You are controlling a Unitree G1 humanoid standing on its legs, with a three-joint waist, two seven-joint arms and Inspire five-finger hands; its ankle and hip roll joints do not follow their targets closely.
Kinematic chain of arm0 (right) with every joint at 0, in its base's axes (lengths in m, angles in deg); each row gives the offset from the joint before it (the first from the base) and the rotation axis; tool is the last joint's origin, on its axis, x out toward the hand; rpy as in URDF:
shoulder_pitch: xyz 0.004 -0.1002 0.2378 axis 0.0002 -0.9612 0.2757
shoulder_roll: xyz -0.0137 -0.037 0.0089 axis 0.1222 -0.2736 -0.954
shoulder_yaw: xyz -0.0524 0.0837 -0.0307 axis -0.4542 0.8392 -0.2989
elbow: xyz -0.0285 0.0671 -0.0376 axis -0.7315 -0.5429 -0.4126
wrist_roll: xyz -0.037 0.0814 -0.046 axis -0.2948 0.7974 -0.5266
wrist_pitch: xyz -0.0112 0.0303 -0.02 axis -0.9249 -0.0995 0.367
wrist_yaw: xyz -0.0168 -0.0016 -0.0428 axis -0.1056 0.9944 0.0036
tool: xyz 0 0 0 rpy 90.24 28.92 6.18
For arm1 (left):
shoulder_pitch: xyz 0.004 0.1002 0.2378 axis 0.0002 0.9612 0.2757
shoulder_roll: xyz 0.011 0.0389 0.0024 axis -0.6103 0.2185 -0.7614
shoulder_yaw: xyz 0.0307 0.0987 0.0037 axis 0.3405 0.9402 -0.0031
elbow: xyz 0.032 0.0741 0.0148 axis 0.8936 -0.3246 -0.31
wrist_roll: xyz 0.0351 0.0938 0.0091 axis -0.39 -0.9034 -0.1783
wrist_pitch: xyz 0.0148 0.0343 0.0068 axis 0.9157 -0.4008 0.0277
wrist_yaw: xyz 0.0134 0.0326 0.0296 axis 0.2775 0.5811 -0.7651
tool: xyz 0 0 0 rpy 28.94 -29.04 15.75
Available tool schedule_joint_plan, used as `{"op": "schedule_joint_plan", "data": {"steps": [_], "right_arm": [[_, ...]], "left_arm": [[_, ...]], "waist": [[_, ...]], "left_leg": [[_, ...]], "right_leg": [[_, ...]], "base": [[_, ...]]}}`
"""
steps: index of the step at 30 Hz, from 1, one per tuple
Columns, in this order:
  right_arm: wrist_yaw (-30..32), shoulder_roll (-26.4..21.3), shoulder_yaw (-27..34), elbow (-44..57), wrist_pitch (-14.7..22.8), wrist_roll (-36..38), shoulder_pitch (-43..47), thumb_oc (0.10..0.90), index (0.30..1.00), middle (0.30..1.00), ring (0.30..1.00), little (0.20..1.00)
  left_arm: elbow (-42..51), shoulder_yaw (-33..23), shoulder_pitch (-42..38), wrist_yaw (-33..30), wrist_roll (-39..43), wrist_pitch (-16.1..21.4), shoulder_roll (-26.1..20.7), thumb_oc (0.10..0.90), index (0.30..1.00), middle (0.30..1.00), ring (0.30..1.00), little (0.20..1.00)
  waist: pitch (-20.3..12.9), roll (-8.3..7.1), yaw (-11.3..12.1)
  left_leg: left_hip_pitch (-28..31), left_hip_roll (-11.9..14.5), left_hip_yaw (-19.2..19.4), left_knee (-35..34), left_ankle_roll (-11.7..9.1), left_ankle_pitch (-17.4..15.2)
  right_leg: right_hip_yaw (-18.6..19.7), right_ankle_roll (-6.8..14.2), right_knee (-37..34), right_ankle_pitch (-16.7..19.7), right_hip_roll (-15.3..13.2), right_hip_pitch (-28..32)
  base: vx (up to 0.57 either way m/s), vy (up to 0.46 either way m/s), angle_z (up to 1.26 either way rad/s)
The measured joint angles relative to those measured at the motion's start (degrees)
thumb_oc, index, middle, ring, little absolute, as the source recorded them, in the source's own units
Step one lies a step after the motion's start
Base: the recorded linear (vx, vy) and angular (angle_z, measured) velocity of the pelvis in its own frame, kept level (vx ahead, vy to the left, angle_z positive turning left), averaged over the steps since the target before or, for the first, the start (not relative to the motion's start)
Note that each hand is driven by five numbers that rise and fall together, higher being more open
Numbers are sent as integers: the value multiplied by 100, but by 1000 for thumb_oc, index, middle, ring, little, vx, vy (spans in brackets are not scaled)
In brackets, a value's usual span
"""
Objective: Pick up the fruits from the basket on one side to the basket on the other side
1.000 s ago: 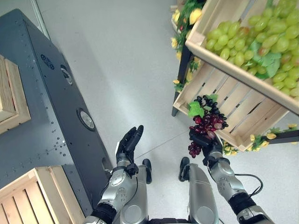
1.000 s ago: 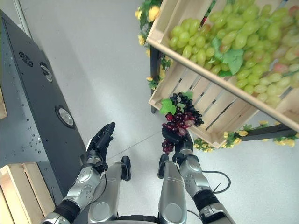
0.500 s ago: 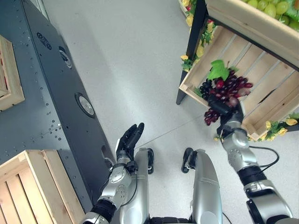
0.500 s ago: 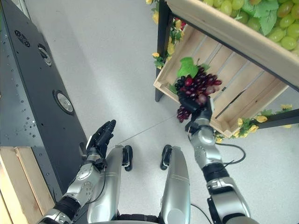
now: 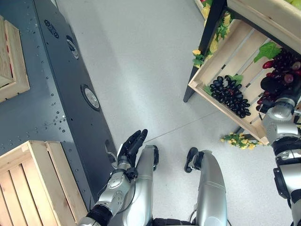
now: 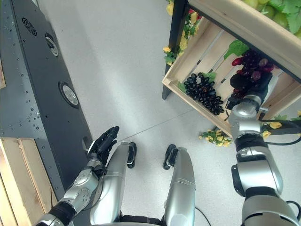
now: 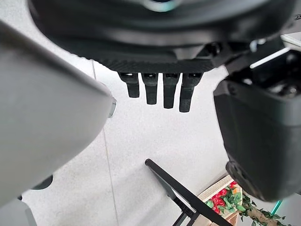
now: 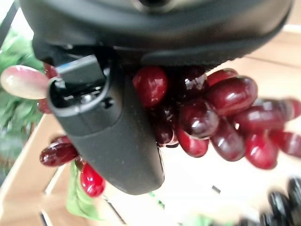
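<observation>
Right arm raised and stretched up toward the lower wooden crate (image 5: 221,61) of the shelf stand at the right side of the scene; forearm near upright, wrist at the crate's front board. Right hand (image 8: 110,127) curled round a bunch of red grapes (image 6: 251,66), thumb wrapped across the front of the berries in the right wrist view, grapes bulging out on both sides of it. The bunch, with a green leaf (image 5: 268,48) at its top, hangs over the crate's slatted floor toward the right-hand end, under the upper crate (image 6: 244,26) that holds green grapes (image 6: 282,8). A bunch of black grapes (image 5: 230,94) lies on the slats in the same lower crate, near the front board, left of the held bunch and apart from it. Yellow flowers and green leaves (image 5: 207,49) trim the stand's dark post and its foot. Left arm low, bent at the robot's side; left hand (image 5: 131,146) empty, fingers (image 7: 164,94) straight and together, pointing out over the grey floor (image 5: 141,56). Another pale wooden crate (image 5: 42,188) sits at the lower left on a dark grey platform (image 5: 42,108).
</observation>
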Motion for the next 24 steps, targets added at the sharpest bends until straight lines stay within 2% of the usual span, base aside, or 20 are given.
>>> {"op": "schedule_joint_plan", "data": {"steps": [2, 3, 5, 11, 24], "right_arm": [[68, -75, -60, -27, -191, -328, 141, 400, 300, 300, 300, 300], [125, -144, -329, -119, -392, -598, 331, 800, 900, 900, 900, 900], [129, -209, -483, -143, -579, -861, 503, 800, 900, 900, 900, 900], [128, -220, -717, -196, -835, -1227, 724, 800, 900, 900, 900, 900], [110, -218, -703, -600, -933, -1181, 727, 800, 900, 900, 900, 900]], "left_arm": [[0, 18, 7, 3, 17, 5, -27, 800, 900, 900, 900, 900], [-1, 34, 9, 4, 28, 33, -57, 800, 900, 900, 900, 900], [8, 69, 9, 16, 63, 56, -98, 800, 900, 900, 900, 900], [54, 202, 9, 50, 64, 168, -138, 800, 900, 900, 900, 900], [100, 216, -55, 36, 62, 168, -146, 800, 900, 900, 900, 900]], "waist": [[-1, 6, 38], [-1, 8, 46], [-1, 24, 55], [-2, 46, 95], [-3, 55, 186]], "left_leg": [[7, 0, 7, -34, -5, -3], [8, -4, 9, -69, -9, 2], [13, -5, 8, -98, -9, 2], [42, -56, 4, -231, -47, 41], [259, -95, 7, -452, -49, 79]], "right_leg": [[-5, -15, -25, 4, -2, 4], [-11, -12, -62, 8, -1, 5], [-20, -12, -96, 8, -2, 15], [-41, -2, -177, 13, -47, 44], [-91, 5, -338, 16, -85, 247]], "base": [[0, 0, 0], [0, 0, 0], [0, 0, 0], [-4, 11, 3], [-1, 2, 1]]}}
